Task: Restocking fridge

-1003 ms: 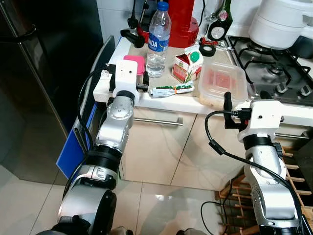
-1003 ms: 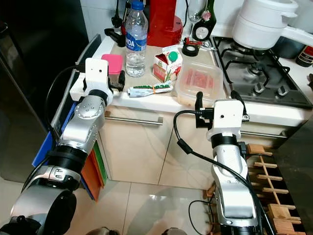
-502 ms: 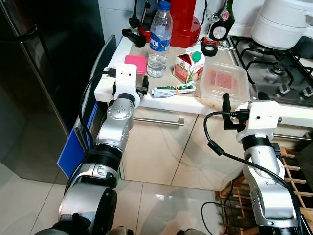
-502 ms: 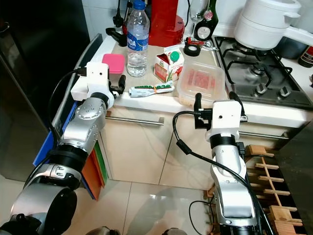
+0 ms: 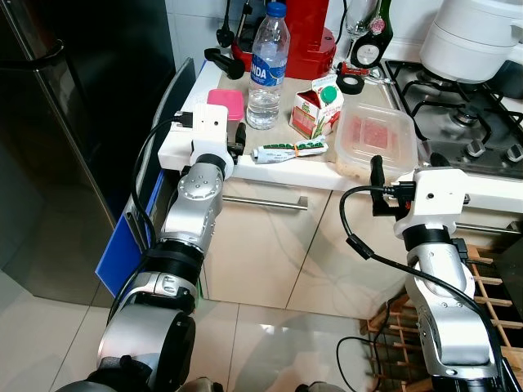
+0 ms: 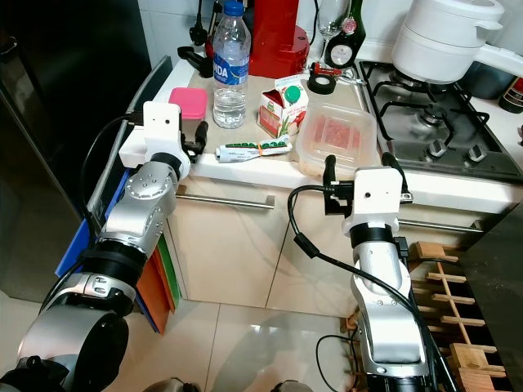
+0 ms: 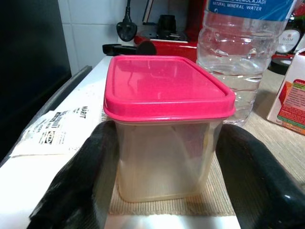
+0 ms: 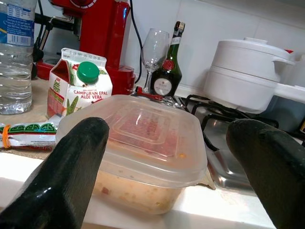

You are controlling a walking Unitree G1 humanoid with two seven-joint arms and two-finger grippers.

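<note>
Right now I've got the dark fridge [image 5: 73, 122] at far left, its door shut, and the counter [image 5: 286, 167] running off to the right of it. My left gripper [image 7: 162, 191] sits at the counter's near left corner, fingers closed on either side of the pink-lidded tub [image 7: 164, 126] — the pads press against its walls. A paper receipt [image 7: 57, 126] lies just beside the tub. Next along stands the water bottle [image 5: 265, 65], upright, then a wrapped tube [image 5: 290, 149] lying flat near the front edge and a small juice carton [image 5: 315, 106] behind it. Further right is the clear food container [image 5: 374, 140], lid on, at the counter's edge. My right gripper [image 8: 167, 157] hovers just in front of it, fingers wide open and holding nothing — the container sits between them in the wrist view. Beyond that is the gas hob [image 5: 458, 106] with a white pot [image 5: 478, 37].
</note>
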